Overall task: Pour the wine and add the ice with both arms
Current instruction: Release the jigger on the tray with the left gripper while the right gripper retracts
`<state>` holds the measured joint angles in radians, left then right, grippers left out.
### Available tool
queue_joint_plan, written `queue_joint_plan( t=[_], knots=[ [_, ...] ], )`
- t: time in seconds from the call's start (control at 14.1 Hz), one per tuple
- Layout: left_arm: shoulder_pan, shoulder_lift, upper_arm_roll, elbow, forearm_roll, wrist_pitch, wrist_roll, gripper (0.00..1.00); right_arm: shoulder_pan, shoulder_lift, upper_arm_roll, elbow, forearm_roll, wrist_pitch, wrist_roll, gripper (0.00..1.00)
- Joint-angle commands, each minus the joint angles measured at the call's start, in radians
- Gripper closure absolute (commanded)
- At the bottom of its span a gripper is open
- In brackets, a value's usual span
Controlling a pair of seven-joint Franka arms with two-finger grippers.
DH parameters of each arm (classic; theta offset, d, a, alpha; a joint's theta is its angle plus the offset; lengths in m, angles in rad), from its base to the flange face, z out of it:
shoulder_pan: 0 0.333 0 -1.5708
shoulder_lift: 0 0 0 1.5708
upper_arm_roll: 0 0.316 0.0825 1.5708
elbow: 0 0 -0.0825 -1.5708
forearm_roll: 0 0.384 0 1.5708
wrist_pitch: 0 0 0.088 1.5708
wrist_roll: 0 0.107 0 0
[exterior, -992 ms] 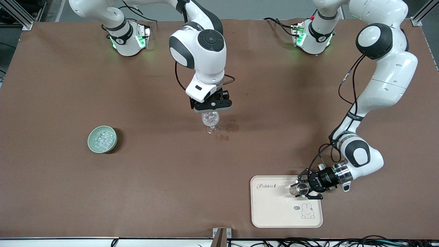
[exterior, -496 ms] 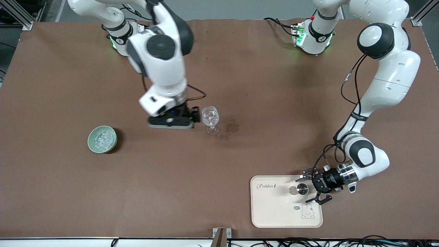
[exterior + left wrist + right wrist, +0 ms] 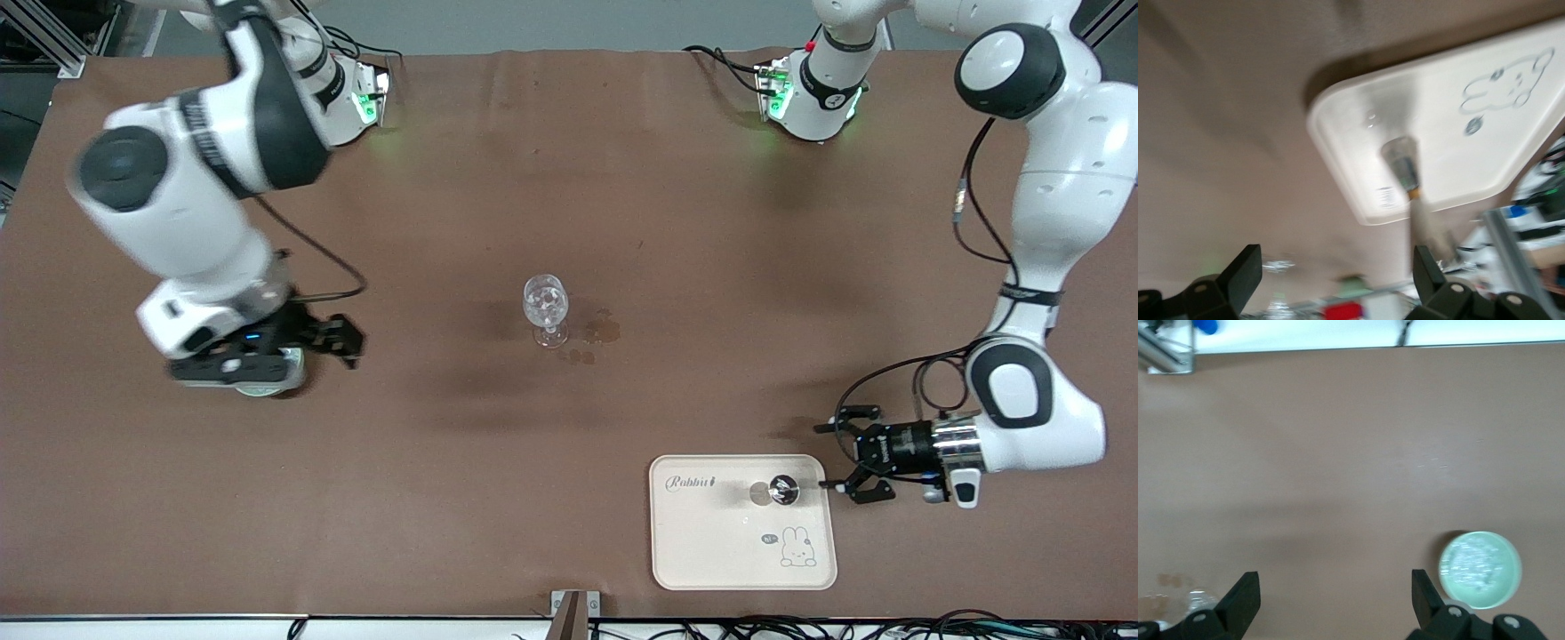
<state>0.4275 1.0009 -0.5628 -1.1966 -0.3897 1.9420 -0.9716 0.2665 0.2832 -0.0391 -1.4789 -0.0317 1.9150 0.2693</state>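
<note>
A clear wine glass (image 3: 545,307) with glittering ice in its bowl stands mid-table; its edge shows in the right wrist view (image 3: 1197,600). A green bowl (image 3: 277,386) holding ice (image 3: 1475,563) sits toward the right arm's end, mostly hidden under my right gripper (image 3: 258,372). That gripper (image 3: 1331,600) is open and empty, up over the table just beside the bowl (image 3: 1480,569). A small bottle (image 3: 782,490) stands on the cream tray (image 3: 711,542). My left gripper (image 3: 825,457) is open and empty, just off the tray's edge, facing the bottle (image 3: 1403,160).
Dark wet stains (image 3: 603,331) mark the brown mat beside the glass. The tray (image 3: 1351,133) lies near the table's front edge, toward the left arm's end. A metal bracket (image 3: 573,609) sits at that edge.
My right arm has swung from over the wine glass to over the green bowl. My left gripper has opened, let go of the bottle and drawn back off the tray.
</note>
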Motion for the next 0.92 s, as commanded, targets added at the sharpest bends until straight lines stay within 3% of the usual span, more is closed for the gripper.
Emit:
queue_joint_plan(
  t=[0.0,0.28,0.42,0.85],
  knots=[
    [-0.010,-0.128,-0.011,-0.032,0.141,-0.105,0.002,0.00,-0.130,-0.084,0.021,-0.069,0.019,-0.026,-0.134,0.00],
    [-0.010,-0.264,-0.061,-0.032,0.273,-0.225,0.048,0.00,-0.249,-0.145,0.019,-0.064,0.012,-0.141,-0.151,0.00],
    [-0.029,-0.345,-0.068,-0.032,0.363,-0.268,0.161,0.00,-0.279,-0.194,0.019,-0.064,0.010,-0.209,-0.188,0.00],
    [-0.030,-0.510,-0.152,-0.035,0.540,-0.328,0.359,0.00,-0.270,-0.210,0.027,0.066,0.022,-0.447,-0.203,0.00]
  ],
)
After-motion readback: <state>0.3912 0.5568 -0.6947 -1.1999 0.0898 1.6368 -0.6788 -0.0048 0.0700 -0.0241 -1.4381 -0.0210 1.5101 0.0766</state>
